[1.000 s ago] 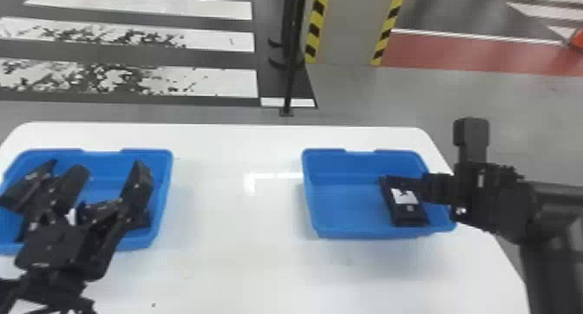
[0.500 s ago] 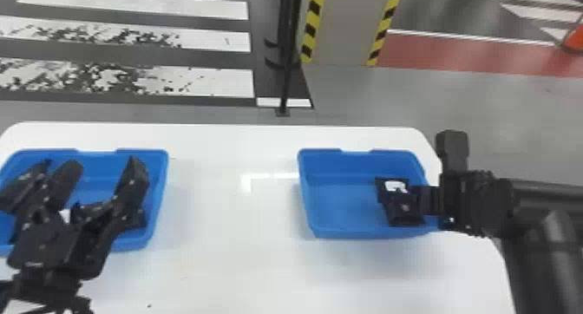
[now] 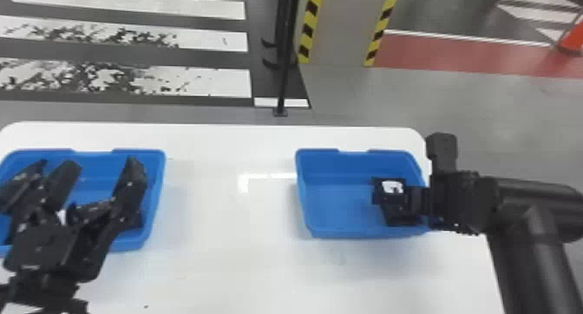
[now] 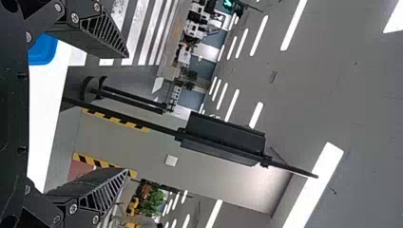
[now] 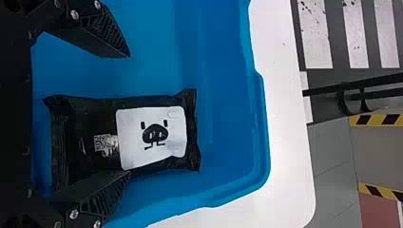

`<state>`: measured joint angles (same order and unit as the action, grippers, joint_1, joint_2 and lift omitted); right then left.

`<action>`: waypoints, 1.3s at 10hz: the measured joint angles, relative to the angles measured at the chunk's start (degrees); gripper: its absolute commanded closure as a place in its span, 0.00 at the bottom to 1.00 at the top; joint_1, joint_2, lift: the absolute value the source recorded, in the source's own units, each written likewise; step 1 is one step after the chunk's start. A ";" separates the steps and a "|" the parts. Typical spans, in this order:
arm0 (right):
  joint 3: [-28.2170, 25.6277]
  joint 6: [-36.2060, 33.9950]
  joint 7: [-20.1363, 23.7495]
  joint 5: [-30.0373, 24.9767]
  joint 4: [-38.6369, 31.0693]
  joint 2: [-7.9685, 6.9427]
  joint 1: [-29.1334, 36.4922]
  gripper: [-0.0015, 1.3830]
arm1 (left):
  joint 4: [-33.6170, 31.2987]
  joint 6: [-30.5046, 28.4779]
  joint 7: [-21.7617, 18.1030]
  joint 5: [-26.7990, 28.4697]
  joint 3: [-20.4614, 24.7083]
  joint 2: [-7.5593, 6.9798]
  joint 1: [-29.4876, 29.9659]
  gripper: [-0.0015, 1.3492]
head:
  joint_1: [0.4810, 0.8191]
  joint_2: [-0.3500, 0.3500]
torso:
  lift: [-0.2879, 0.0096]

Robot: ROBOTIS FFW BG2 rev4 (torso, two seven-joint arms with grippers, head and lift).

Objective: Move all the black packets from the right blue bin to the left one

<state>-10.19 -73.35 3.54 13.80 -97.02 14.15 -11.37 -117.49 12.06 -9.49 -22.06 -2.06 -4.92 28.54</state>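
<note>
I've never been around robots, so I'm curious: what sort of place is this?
Probably an indoor workshop or demonstration hall: strip lights line the ceiling, crosswalk stripes mark the floor, and a grey pillar has yellow-and-black warning edges.

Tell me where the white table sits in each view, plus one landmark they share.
Head view: the table spans the lower half, under the left bin and right bin.
Left wrist view: a strip near the left pincer's base, beside part of the left bin.
Right wrist view: a band outside the right bin's rim.
Shared landmark: the black pole beyond the table.
</note>
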 measured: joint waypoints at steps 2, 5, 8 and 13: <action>0.02 -1.21 -0.78 0.04 -0.14 0.00 0.35 0.16 | 0.00 0.21 0.00 -0.17 0.03 0.00 0.18 0.15 | 0.63 0.24 | 0.50; -0.06 -2.05 -1.81 -0.57 -0.59 0.00 0.80 0.22 | 0.09 0.57 0.00 -0.22 0.13 0.00 0.36 0.15 | 0.63 0.23 | 0.50; -0.17 0.68 -1.67 -0.57 1.86 0.14 0.02 0.61 | 0.25 0.75 0.00 -0.22 0.27 0.04 0.49 0.15 | 0.63 0.22 | 0.50; -1.16 7.38 -0.35 2.19 1.55 0.18 2.39 0.82 | 0.42 1.25 0.00 -0.50 0.69 0.27 0.85 0.14 | 0.63 0.24 | 0.50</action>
<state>-11.34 -65.97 3.19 15.99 -95.47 14.33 -8.98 -117.07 13.31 -9.49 -22.56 -1.37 -4.65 29.39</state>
